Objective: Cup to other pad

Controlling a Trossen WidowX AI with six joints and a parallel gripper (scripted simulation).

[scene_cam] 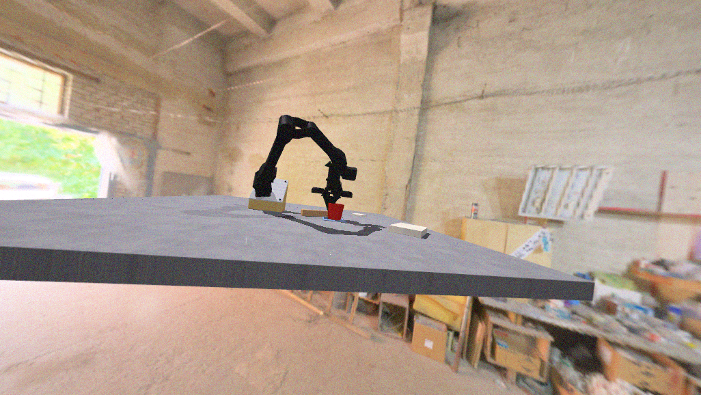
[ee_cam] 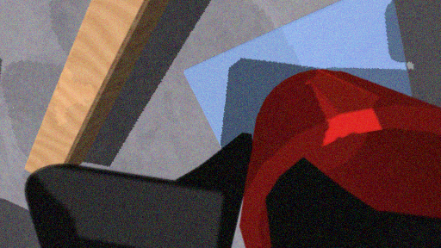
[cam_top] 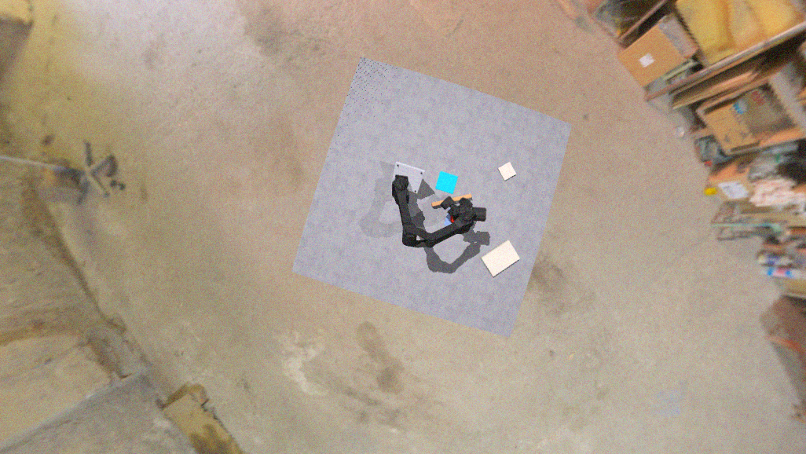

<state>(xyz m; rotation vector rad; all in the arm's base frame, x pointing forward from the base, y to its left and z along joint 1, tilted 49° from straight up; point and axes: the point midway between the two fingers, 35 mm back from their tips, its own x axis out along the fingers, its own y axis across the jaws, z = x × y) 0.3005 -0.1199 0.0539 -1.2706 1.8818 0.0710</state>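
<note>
Black-fingered and nearly closed, pinching the wall of the red cup (cam_top: 452, 219) (scene_cam: 335, 212) (ee_cam: 400, 172) with the end effector (cam_top: 452, 214) (scene_cam: 331, 203) (ee_cam: 257, 145), reaching inside with one finger and pressing outside with the other. Resting the cup upright on the blue pad (cam_top: 447, 221) (scene_cam: 327, 219) (ee_cam: 336, 34), near the wooden bar (cam_top: 438, 203) (scene_cam: 311, 212) (ee_cam: 86, 86) on the table (cam_top: 394, 123) (scene_cam: 244, 240) (ee_cam: 151, 142). Leaving the cyan pad (cam_top: 447, 181) uncovered across the bar, and hiding any marbles from sight.

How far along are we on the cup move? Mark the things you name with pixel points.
Done: the claw (cam_top: 456, 213) (scene_cam: 331, 201) (ee_cam: 257, 145) is down at the red cup (cam_top: 452, 220) (scene_cam: 335, 212) (ee_cam: 400, 172), one finger inside.
In hand: the grip; it looks pinched on the wall, cup at the blue pad (cam_top: 447, 221) (scene_cam: 328, 219) (ee_cam: 353, 34).
Left: lift, carry, probably to the cyan pad (cam_top: 446, 182), lower, release.
</note>
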